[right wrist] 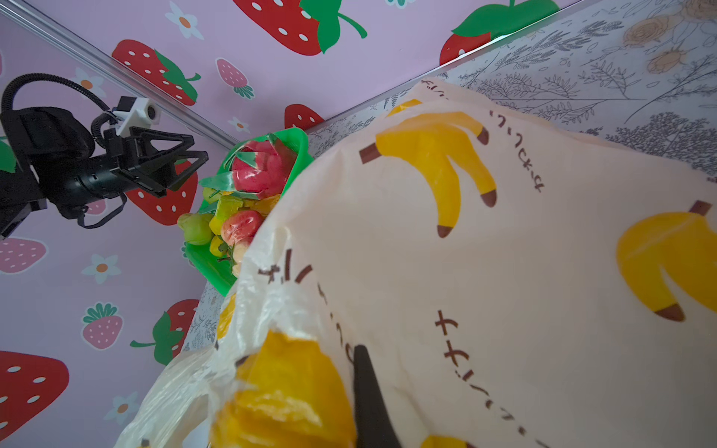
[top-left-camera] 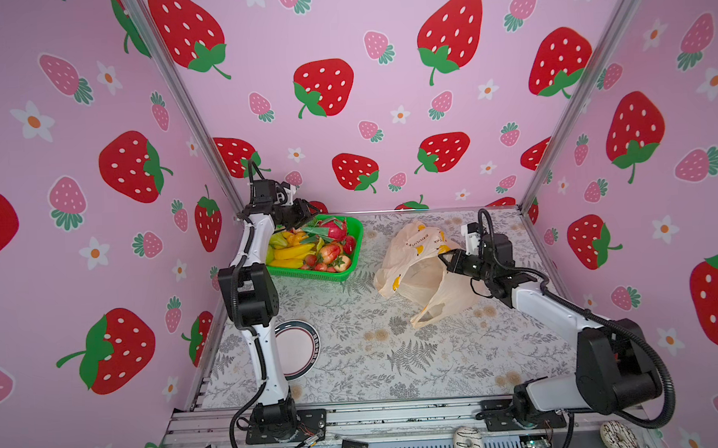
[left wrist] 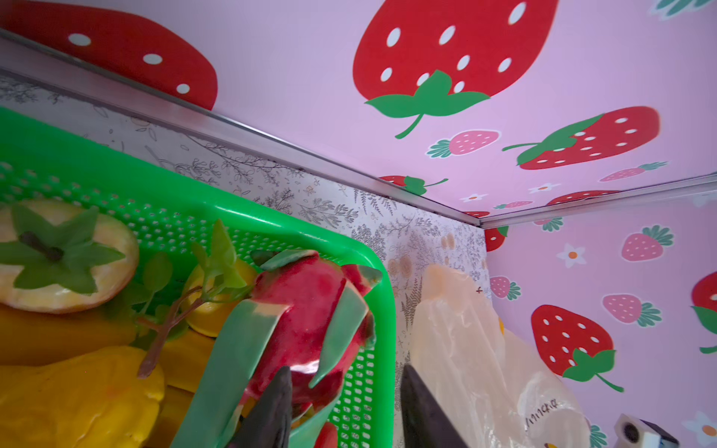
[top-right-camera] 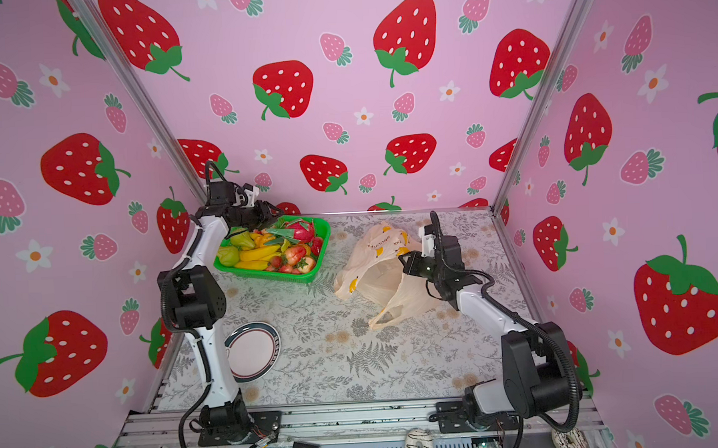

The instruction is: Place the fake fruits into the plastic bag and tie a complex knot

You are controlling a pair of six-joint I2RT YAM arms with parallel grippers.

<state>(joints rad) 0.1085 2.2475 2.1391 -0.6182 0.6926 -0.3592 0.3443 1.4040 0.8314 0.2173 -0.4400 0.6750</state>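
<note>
The fake fruits fill a green mesh basket at the far left; a pink dragon fruit lies on top. Just above the basket's far corner my left gripper is open, with one finger over the dragon fruit and the other outside the rim. The plastic bag sits right of the basket, its mouth held up by my right gripper, shut on its rim. No knot is in view; a handle loop lies loose.
A round plate lies on the table beside the left arm. Two toy doughnuts rest on the front rail. Strawberry-print walls close in the back and both sides, and the basket sits tight in the back left corner.
</note>
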